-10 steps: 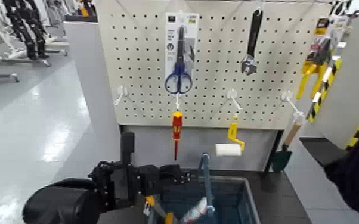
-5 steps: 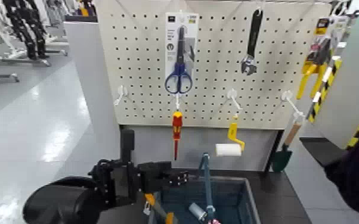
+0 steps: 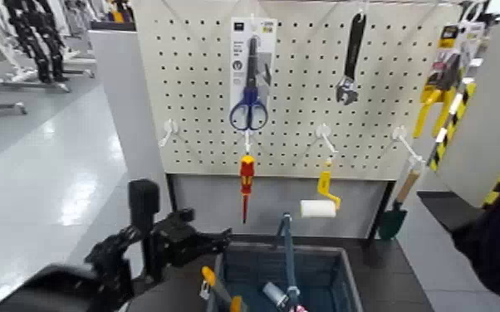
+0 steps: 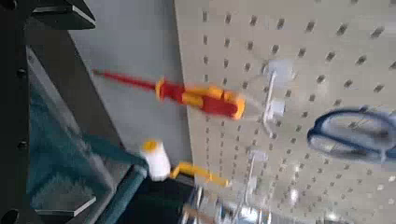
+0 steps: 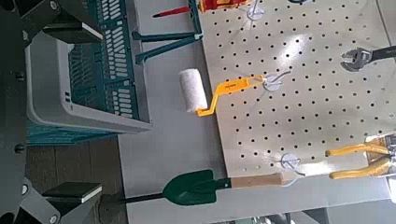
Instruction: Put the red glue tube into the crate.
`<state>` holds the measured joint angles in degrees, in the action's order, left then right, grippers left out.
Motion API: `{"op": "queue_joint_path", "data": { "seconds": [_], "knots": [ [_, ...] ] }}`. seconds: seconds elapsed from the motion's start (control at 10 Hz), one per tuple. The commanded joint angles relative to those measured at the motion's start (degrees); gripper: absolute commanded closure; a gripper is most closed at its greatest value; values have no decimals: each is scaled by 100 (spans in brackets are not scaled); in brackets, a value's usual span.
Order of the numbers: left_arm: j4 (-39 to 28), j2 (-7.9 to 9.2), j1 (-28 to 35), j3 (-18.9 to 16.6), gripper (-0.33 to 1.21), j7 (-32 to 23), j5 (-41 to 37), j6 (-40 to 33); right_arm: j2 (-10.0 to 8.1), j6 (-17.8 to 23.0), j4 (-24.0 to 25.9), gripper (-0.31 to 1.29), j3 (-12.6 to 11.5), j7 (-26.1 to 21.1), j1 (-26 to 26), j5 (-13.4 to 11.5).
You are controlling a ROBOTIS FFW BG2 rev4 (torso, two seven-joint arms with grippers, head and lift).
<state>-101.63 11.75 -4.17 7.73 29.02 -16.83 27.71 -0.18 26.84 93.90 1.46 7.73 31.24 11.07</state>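
Left gripper: its tips (image 3: 223, 241) are near the crate's far left corner, fingers spread, nothing between them.
Crate: just to the gripper's right and below it, its rim (image 3: 351, 278) lighter than its dark blue-grey gridded walls.
Crate handle: upright (image 3: 289, 257), to the right of the gripper.
Red glue tube: inside the crate, below and to the right of the gripper, whitish end (image 3: 275, 293) showing and the handle crossing in front of part of it; it is apart from the fingers.
Orange-handled tool: below the gripper, at the crate's left side (image 3: 212, 279); its full shape is hidden.
Screwdriver: red and yellow (image 3: 247, 187), hanging above and right of the gripper.
Scissors: packed, with blue handles (image 3: 249, 112), higher above the screwdriver.
Paint roller: white and yellow (image 3: 318, 208), hanging farther right.
Wrench: above the roller (image 3: 347, 87).
Trowel: green (image 3: 393, 221), well right of the gripper.
Right gripper: on the crate's other side (image 5: 89, 112), fingers spread and empty.
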Motion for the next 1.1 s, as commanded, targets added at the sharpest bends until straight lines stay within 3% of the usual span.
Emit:
{"op": "queue_joint_path", "data": {
  "seconds": [0.1, 0.4, 0.6, 0.7, 1.1],
  "knots": [
    [-727, -94, 1120, -378, 0, -547, 936, -723, 606, 120, -21, 17, -5, -105, 40, 0],
    [-1061, -50, 2404, -299, 0, -1953, 1393, -1971, 615, 164, -29, 17, -5, -166, 75, 0],
    [-1043, -32, 2940, -149, 3, -2964, 1823, -2885, 606, 155, -12, 17, -14, -166, 84, 0],
    [-1043, -41, 3089, -149, 4, -3227, 1797, -2929, 598, 129, -3, 17, -23, -166, 92, -9],
    [-1078, 73, 3212, -132, 9, -3210, 1665, -2973, 615, 164, -3, 17, -58, -192, 119, -61]
  ]
}}
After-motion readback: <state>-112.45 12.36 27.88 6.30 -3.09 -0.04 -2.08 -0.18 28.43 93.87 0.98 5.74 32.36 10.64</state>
